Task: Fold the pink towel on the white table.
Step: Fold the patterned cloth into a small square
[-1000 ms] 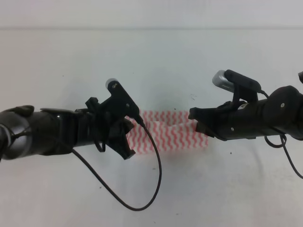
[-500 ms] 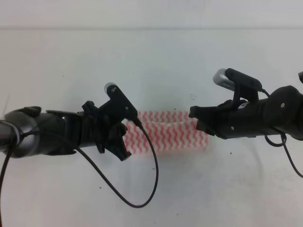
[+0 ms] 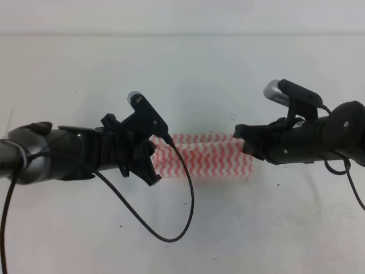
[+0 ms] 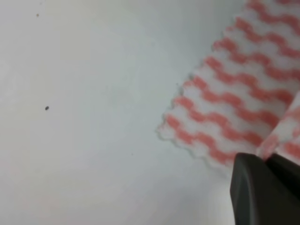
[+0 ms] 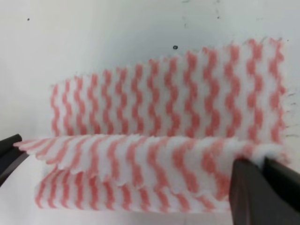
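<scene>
The pink towel [image 3: 211,158], a thin cloth striped with wavy pink-red and white zigzags, is spread as a long band near the middle of the white table [image 3: 188,68], well away from every edge. One long edge is raised off the surface and held taut above the flat remainder [image 5: 154,154]. A scalloped corner [image 4: 187,136] is seen lying flat on the table.

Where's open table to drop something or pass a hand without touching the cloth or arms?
Free: the white table beyond the pink towel, and the near right corner. Crowded: the middle band, where left gripper and right gripper pinch the towel; a dangling cable loops below it.
</scene>
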Robot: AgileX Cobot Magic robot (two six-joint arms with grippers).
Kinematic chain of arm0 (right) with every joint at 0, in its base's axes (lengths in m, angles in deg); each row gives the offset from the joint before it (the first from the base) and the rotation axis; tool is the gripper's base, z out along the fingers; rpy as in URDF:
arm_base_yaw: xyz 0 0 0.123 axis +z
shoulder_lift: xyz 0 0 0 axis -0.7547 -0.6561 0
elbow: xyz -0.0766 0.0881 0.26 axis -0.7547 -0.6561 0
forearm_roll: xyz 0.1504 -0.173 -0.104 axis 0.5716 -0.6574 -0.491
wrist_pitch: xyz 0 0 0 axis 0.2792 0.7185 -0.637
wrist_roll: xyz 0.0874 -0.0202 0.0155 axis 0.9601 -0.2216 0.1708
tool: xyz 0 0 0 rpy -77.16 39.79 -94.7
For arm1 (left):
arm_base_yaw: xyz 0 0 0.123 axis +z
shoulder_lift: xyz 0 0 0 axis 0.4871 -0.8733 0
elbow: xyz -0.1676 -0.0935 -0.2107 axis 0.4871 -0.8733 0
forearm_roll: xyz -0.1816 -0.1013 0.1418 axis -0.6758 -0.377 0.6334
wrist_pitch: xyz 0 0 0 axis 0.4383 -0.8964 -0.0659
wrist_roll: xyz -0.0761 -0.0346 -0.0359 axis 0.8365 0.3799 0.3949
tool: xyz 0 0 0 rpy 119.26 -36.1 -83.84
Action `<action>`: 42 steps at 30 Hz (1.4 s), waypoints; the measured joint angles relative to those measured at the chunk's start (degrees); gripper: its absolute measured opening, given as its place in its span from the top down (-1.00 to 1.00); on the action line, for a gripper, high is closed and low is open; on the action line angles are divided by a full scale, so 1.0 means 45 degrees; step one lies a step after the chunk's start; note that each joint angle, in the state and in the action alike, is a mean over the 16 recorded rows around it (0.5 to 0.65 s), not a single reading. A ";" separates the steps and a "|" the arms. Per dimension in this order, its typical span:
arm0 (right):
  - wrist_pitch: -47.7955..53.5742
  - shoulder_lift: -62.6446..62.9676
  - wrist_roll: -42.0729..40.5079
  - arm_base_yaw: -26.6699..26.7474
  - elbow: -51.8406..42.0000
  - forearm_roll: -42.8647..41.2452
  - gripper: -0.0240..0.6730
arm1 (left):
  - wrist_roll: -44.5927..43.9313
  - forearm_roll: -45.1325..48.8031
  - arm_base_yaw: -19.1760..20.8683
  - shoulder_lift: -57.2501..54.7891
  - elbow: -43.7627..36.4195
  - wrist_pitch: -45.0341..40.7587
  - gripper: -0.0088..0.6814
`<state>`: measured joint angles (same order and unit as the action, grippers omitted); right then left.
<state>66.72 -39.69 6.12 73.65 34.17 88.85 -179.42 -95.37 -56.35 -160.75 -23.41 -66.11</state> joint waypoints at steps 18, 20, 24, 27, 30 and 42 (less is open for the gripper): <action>0.0366 -0.0647 -0.0035 -0.0009 0.0640 -0.0067 0.98 | -0.0040 -0.0003 0.0003 0.0014 0.0160 0.0444 0.98; 0.0397 -0.0757 -0.0036 -0.0011 0.0704 -0.0075 0.98 | -0.0059 0.0000 0.0002 0.0001 0.0194 0.0491 0.98; 0.0391 -0.0915 -0.0036 -0.0010 0.0757 -0.0091 0.98 | -0.0106 -0.0003 0.0003 -0.0015 0.0267 0.0551 0.98; 0.0346 -0.0968 -0.0035 -0.0009 0.0762 -0.0100 0.98 | -0.0139 -0.0003 0.0003 -0.0078 0.0335 0.0601 0.98; 0.0293 -0.0967 -0.0036 -0.0010 0.0763 -0.0109 0.98 | -0.0171 0.0003 0.0000 -0.0192 0.0387 0.0634 0.98; 0.0202 -0.0950 -0.0037 -0.0014 0.0764 -0.0126 0.98 | -0.0218 0.0003 0.0000 -0.0487 0.0489 0.0694 0.98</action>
<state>67.63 -43.96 5.95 73.59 37.61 88.29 -180.40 -95.36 -56.35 -162.94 -21.21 -62.98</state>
